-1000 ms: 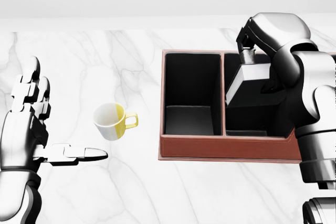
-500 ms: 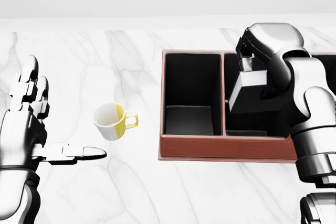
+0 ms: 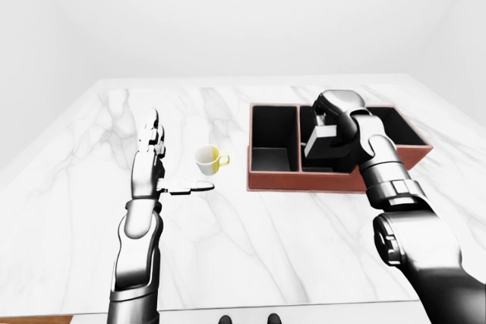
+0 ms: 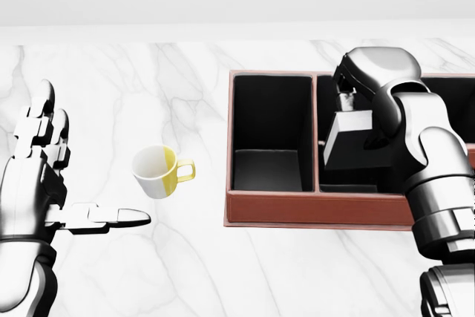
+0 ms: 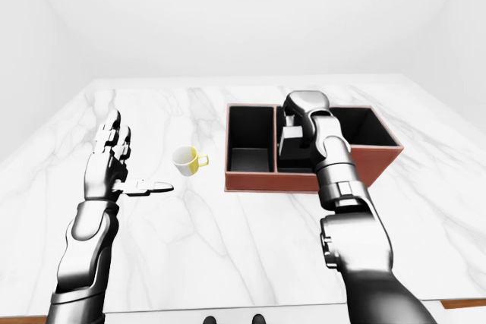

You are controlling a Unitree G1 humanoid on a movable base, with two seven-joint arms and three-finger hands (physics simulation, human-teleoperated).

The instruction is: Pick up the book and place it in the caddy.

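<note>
Nearest, at the head view's left edge, the left hand [image 4: 41,176] hovers over the marble worktop [image 4: 148,272], its fingers [image 4: 44,120] spread wide and upright, thumb pointing right toward the mug [image 4: 157,171]. The white-and-yellow mug lies tilted, handle to the right, near the thumb tip but apart from it. Farther right stands the red caddy [image 4: 319,209], with 3 black compartments in the right-eye view. The right hand [image 4: 364,87] reaches down into the middle compartment, fingers clamped on the book [image 4: 350,135], which hangs tilted inside, above the floor.
</note>
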